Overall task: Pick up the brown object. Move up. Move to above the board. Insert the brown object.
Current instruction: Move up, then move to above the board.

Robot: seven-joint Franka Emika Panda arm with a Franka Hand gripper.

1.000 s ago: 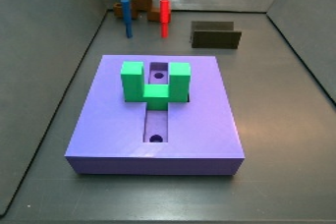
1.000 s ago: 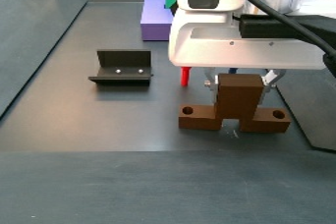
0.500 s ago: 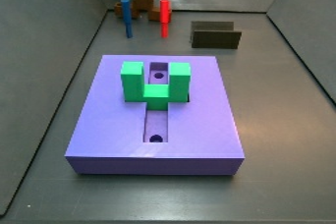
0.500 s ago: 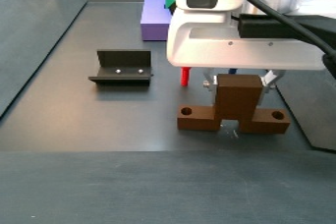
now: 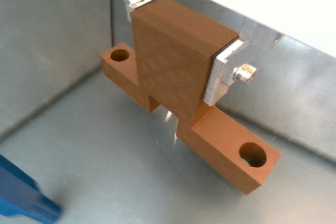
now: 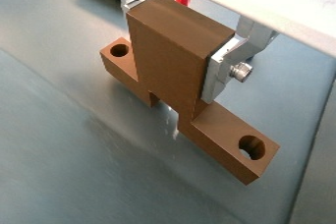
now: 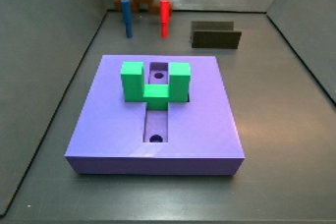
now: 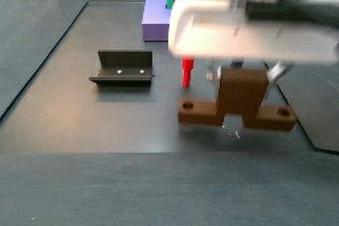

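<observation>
Brown object [image 6: 178,81] sits clamped in your gripper [image 6: 184,41]: silver finger plates [image 6: 241,54] press its upright block on both sides, jaws closed only as far as the block's width. In both wrist views the piece reads as a T shape, a long bar with a round hole near each end [image 5: 250,153] and a thick block rising from the middle. In a side view the brown object [image 8: 239,105] hangs under the blurred white gripper body [image 8: 252,27]; you can't tell whether its bar touches the grey floor [image 8: 79,121]. Dark fixture [image 8: 123,69] stands apart to one side, red peg [image 8: 187,71] just behind. Purple board [image 7: 157,120] lies well apart from the piece, green U-shaped block [image 7: 153,82] on it, straddling the slot [image 7: 156,127]. Blue peg [image 7: 126,17] and red peg [image 7: 165,17] stand beyond the board, dark olive block [image 7: 215,35] nearby.
</observation>
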